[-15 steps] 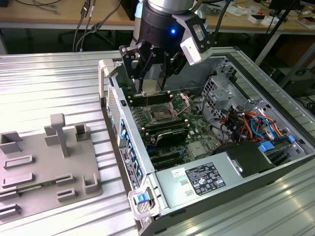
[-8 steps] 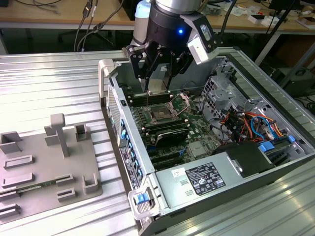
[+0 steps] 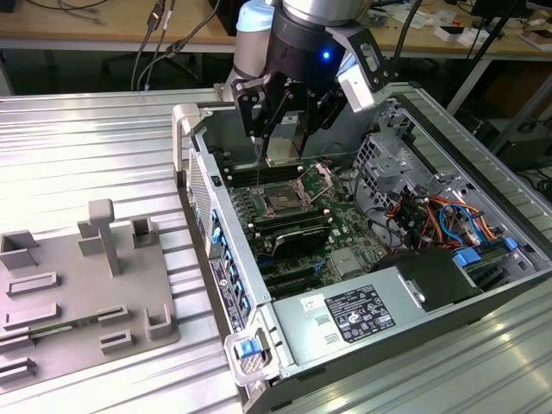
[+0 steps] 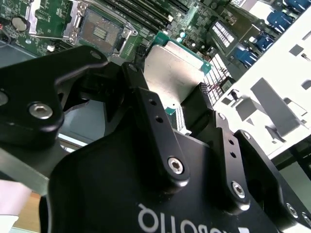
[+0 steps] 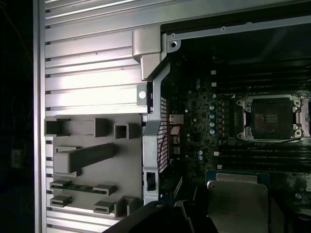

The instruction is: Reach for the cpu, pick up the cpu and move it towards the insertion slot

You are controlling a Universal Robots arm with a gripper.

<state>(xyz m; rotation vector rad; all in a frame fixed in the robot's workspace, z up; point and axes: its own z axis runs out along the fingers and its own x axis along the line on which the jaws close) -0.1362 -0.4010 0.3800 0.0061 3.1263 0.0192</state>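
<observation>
1. In the exterior view, the black gripper hangs over the open computer case, its fingers pinching the cpu, a pale flat square held on edge between them. The chip is in the air above the motherboard, clear of it. Just below and slightly toward the exterior view's right lies the insertion slot, a dark square socket with its silver frame tilted up. A grey power-supply box sits at the near end of the case, and a grey fixture tray lies on the ribbed metal table at the exterior view's left.

2. In the second wrist view, the fingers are closed against the cpu, whose silvery top and green rim show beyond them. The insertion slot, with a brownish centre, lies further on and apart from the chip, beside long black memory slots.

3. In the first wrist view, the cpu shows at the frame's edge with the gripper dark next to it. The insertion slot sits open on the board, well apart from the chip. The fixture tray lies outside the case wall.
</observation>
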